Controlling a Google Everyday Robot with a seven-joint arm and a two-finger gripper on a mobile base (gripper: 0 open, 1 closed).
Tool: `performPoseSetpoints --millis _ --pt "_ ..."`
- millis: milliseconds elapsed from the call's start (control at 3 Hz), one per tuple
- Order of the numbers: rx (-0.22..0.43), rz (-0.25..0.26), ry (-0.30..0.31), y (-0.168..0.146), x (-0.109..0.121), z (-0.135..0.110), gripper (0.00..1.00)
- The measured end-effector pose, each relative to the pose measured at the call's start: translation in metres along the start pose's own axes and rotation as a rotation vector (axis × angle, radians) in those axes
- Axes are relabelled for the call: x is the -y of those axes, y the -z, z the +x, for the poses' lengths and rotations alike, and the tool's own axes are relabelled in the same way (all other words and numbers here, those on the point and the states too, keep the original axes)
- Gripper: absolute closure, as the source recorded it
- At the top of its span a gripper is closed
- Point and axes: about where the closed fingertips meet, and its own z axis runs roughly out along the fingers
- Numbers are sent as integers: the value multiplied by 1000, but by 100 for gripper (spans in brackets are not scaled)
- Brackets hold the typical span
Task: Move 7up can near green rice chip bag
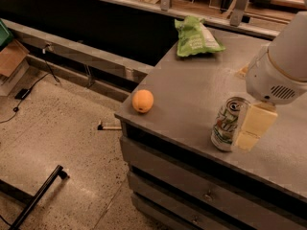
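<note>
The 7up can (227, 124) stands upright near the front edge of the grey counter (192, 95), silver-white with green lettering and a pull-tab top. My gripper (253, 127) hangs from the white arm (283, 66) at the right, its pale finger right beside the can's right side. The green rice chip bag (195, 38) lies at the counter's far edge, well behind the can.
A round orange fruit (143, 101) sits at the counter's front left corner. Drawers (201, 195) run below the counter front. A speckled floor (62, 147) lies to the left, with a black bar (41, 195) on it. A rail and shelf run behind the counter.
</note>
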Motion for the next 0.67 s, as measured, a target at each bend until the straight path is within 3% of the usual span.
performPoseSetpoints --millis 333,667 --pt "9 -25 5 -8 -4 -2 0" --pt "9 -21 6 -6 -5 -3 16"
